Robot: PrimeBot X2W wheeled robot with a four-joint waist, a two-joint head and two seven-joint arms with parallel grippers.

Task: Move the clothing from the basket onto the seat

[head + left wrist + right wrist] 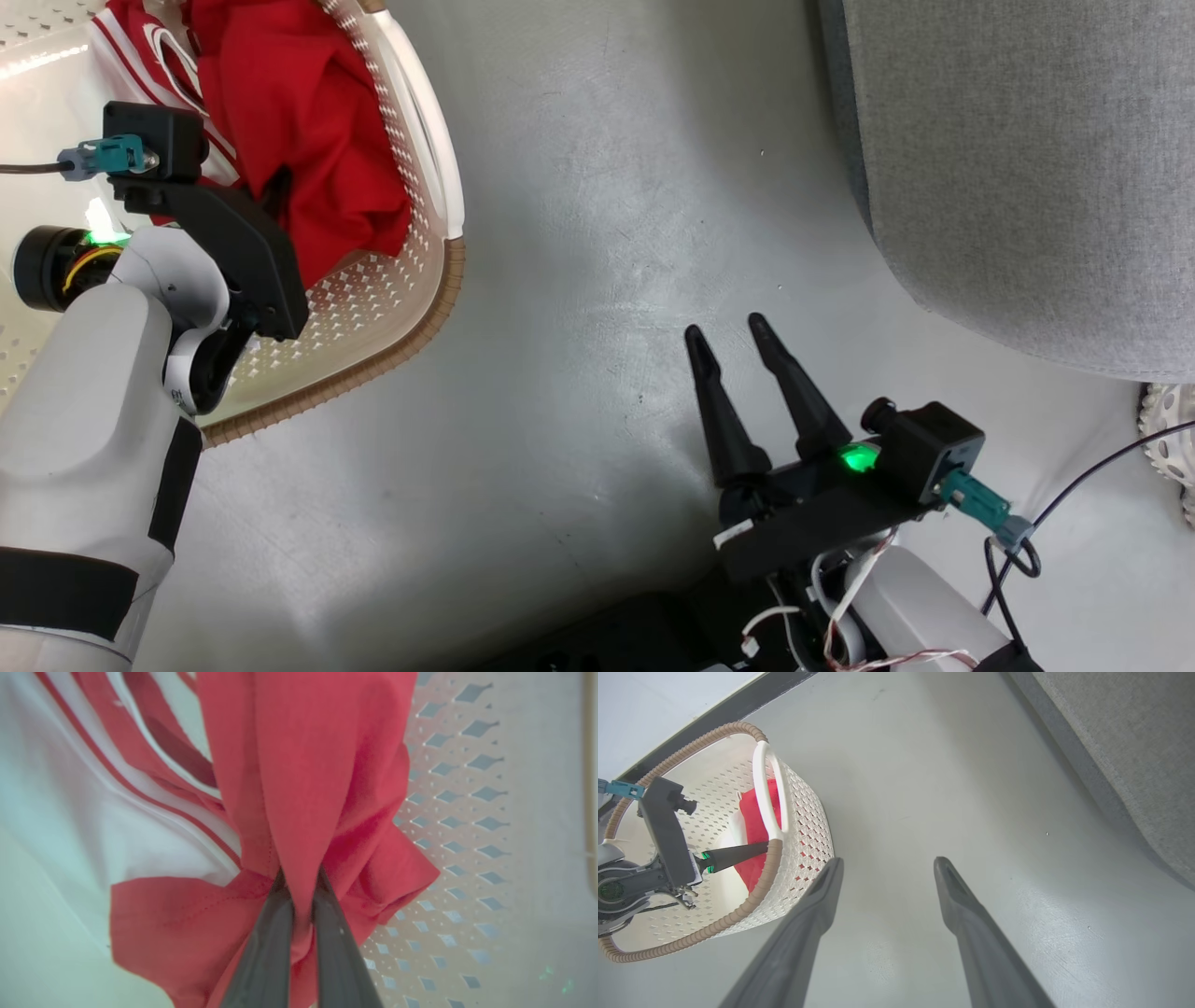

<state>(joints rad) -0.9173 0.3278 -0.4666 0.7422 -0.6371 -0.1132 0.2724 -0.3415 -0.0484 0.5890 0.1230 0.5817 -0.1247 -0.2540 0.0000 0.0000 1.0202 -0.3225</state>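
Note:
Red clothing [299,140] with white trim lies bunched inside the cream perforated basket [425,140] at the upper left. My left arm reaches down into the basket, its wrist mount covering the fingers in the head view. In the left wrist view my left gripper [299,891] is shut on a fold of the red clothing [303,788]. From the right wrist view the left gripper's dark fingers [738,854] point into the red cloth [759,830] in the basket [803,826]. My right gripper [728,338] hangs open over the bare floor, nothing between its fingers [826,891]. The grey seat [1027,159] is at the upper right.
Grey floor [597,233] separates the basket from the seat. A black cable [1074,495] loops by my right wrist, and a white perforated object [1172,429] sits at the right edge below the seat. A dark baseboard [738,704] runs behind the basket.

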